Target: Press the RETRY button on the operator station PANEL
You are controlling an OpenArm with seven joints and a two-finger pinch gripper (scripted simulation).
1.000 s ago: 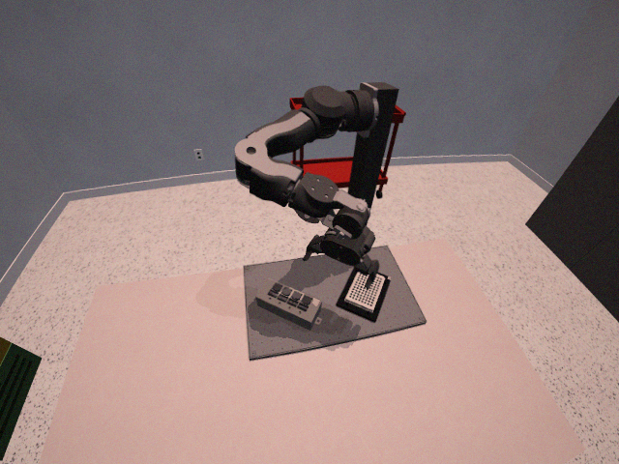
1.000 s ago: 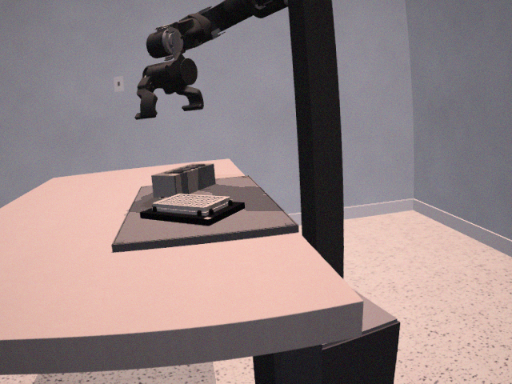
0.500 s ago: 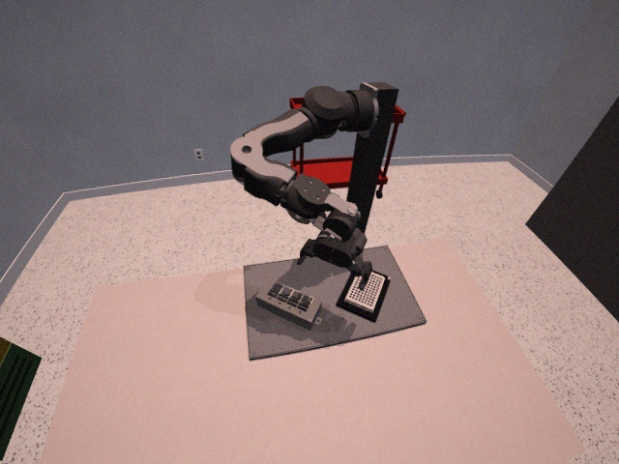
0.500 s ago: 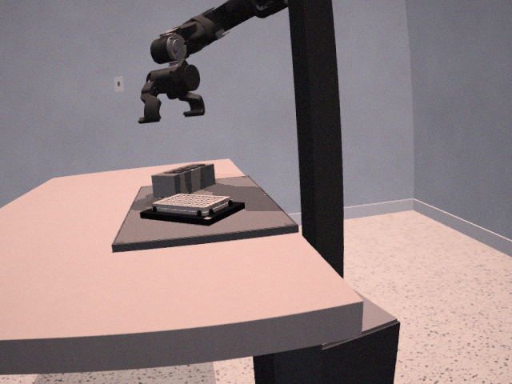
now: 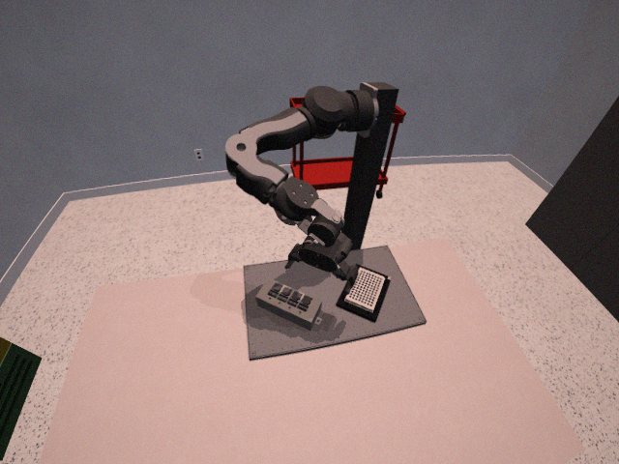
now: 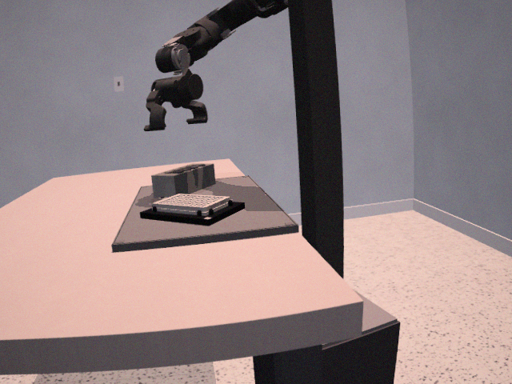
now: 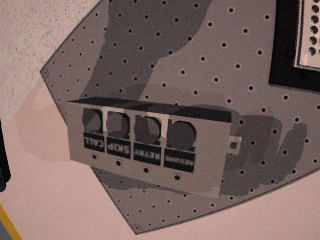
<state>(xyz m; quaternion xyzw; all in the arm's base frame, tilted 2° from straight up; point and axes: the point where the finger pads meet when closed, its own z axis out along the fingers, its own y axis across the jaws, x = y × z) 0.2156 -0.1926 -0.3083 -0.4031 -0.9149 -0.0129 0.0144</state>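
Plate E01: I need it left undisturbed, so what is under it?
Plate E01 rests on the black plate nest N1, which sits on the grey perforated board. The nest's middle is covered.

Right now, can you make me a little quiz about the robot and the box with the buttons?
1. True or false: the gripper is touching the button box PANEL.
2. How many push buttons sit in a row on PANEL? A) two B) four C) six
3. Fill in: the white 96-well plate rests on a black ____, beside PANEL on the grey perforated board.

Key
1. False. It hangs open in the air, well above the box, holding nothing.
2. B, four.
3. Plate nest.
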